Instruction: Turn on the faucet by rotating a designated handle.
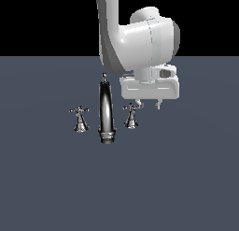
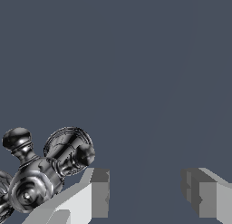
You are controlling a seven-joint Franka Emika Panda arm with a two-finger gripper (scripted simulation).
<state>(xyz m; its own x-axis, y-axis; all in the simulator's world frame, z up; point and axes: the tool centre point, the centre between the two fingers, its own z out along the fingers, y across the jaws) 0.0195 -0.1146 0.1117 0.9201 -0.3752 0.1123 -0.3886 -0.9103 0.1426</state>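
While the pincer (image 1: 147, 105) gapes, the faucet (image 1: 106, 114) stands just beside it.

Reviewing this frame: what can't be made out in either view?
- Wrist view: the handle is cut off by the picture's edge; the spout is out of frame.
- Exterior view: the tool fingertips are tiny, so any contact with the handle on the exterior view's right is unclear.
- Exterior view: the spout outlet cannot be made out.
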